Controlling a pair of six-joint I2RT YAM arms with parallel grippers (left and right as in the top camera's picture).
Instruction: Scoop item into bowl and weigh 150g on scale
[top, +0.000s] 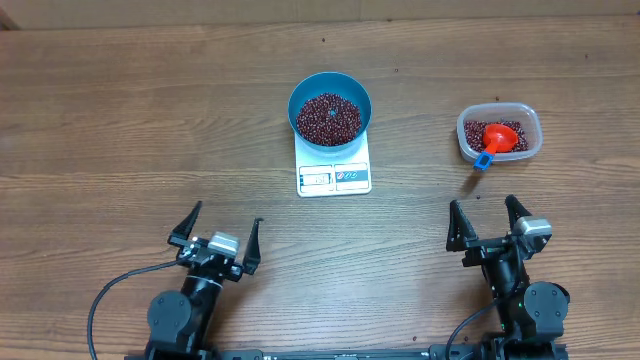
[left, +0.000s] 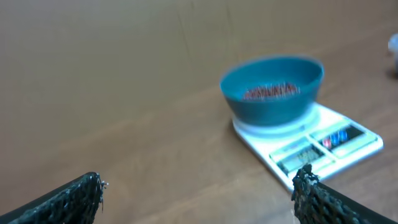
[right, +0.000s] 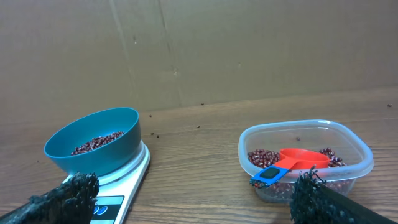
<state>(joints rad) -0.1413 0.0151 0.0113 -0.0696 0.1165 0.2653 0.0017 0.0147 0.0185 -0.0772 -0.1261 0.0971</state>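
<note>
Two black two-finger claws sit at the near edge of the brown wooden table (top: 120, 120). On the left gripper (top: 226, 222) the jaws are spread wide, holding and touching nothing. On the right gripper (top: 483, 208) the jaws are likewise spread wide, with only air between them. A band of bare wood separates both from the task objects.

Farther in, nearer the left arm's side, lies the small white rectangular digital scale (top: 334, 177), its display panel facing the robot. On its far part stands the round blue bowl (top: 366, 100), upright, with a heap of small dark red-brown beans (top: 328, 117) covering its bottom.

Well to the right, ahead of the right gripper, is a clear rectangular plastic container (top: 530, 112). It holds more beans and a red plastic scoop (top: 500, 137), whose blue-tipped handle overhangs the near rim. Open wood extends left of the scale. A brown board wall (right: 249, 50) rises behind the table's far edge.
</note>
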